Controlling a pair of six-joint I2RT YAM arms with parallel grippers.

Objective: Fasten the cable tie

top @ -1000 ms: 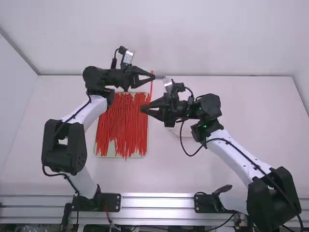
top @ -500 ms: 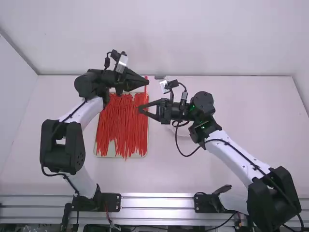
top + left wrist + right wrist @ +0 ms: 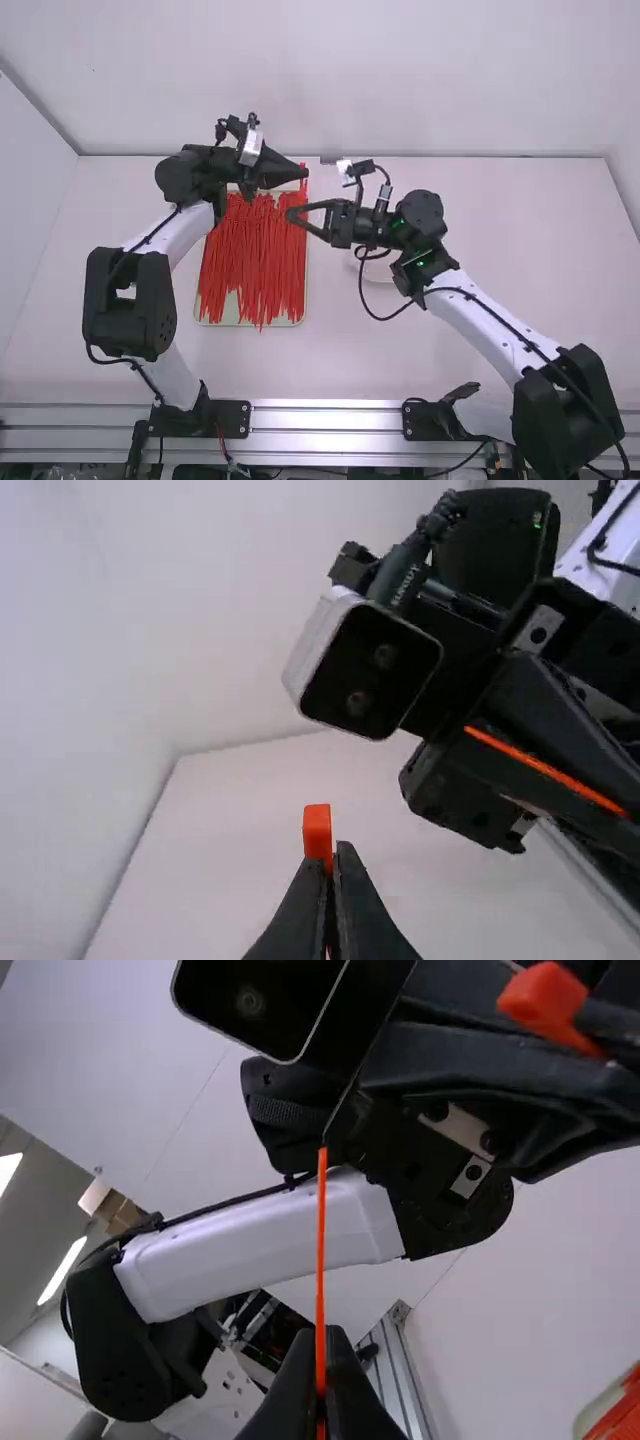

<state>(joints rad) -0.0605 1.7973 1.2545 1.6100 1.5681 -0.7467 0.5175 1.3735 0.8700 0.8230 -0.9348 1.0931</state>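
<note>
Lying beneath cable tie [image 3: 317,829]: tray [image 3: 288,314], spare ties [image 3: 250,250].

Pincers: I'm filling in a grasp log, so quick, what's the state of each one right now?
Left pincer: closed on the cable tie, at its head.
Right pincer: closed on the same tie's strap.
</note>
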